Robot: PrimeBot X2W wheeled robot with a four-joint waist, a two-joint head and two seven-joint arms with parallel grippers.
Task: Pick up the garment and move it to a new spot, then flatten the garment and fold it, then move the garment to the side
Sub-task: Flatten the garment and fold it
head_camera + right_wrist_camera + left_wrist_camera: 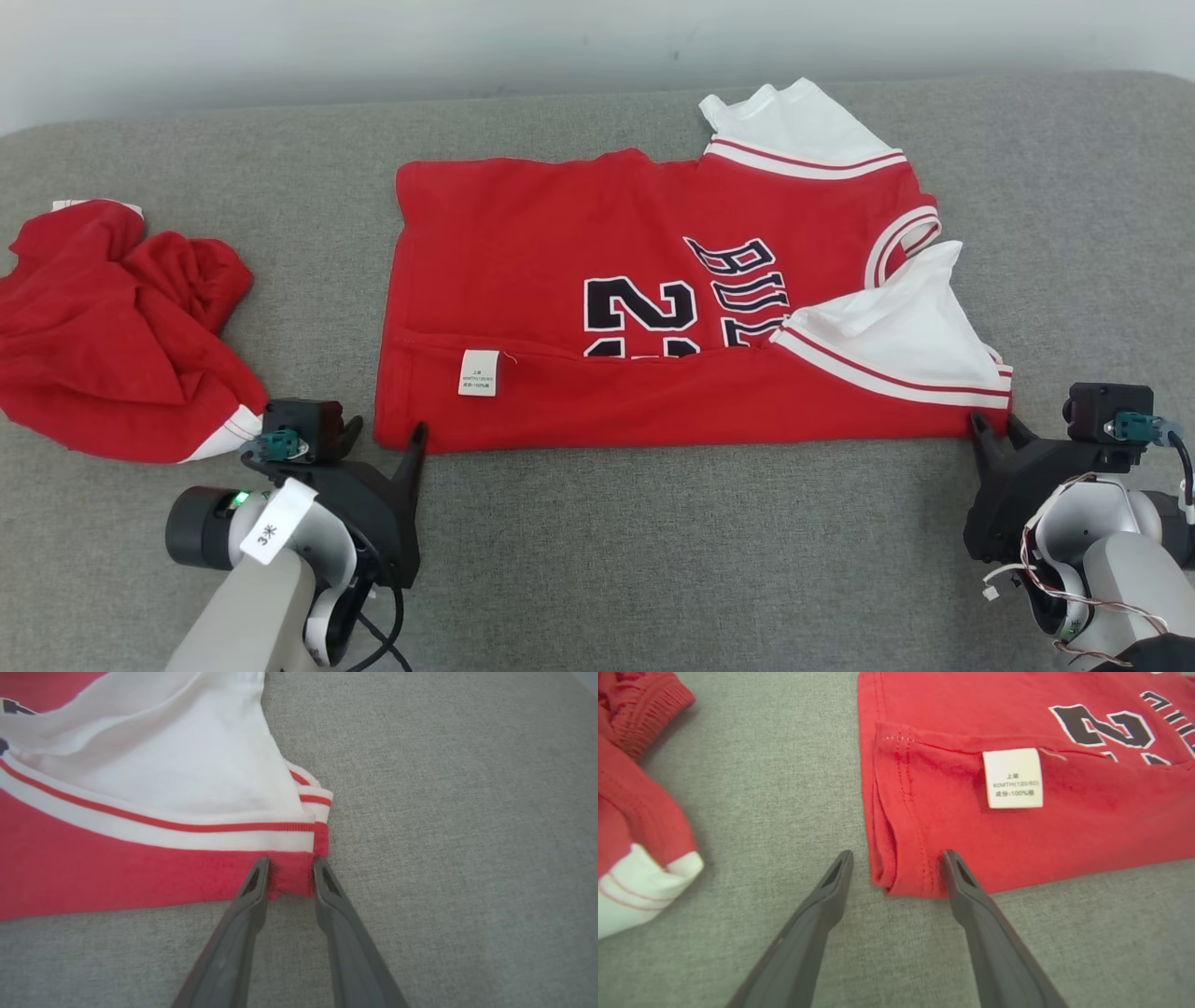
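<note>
The garment (579,252) is a red jersey with white sleeves and dark lettering, spread flat on the grey cloth surface (653,541), its near edge folded over. My left gripper (386,431) stands open at the near left corner (901,877), one finger on the cloth, the other on the bare surface beside it (897,855). My right gripper (994,422) is at the near right corner of the garment (117,872). Its fingers have narrowed on that red corner below the striped sleeve band, with cloth bunched between them (292,862).
A second red garment (103,327) lies crumpled at the far left, its white cuff (640,891) close to my left gripper. A white care label (478,372) sits on the folded near edge. Bare grey surface lies in front and to the right; a pale wall runs behind.
</note>
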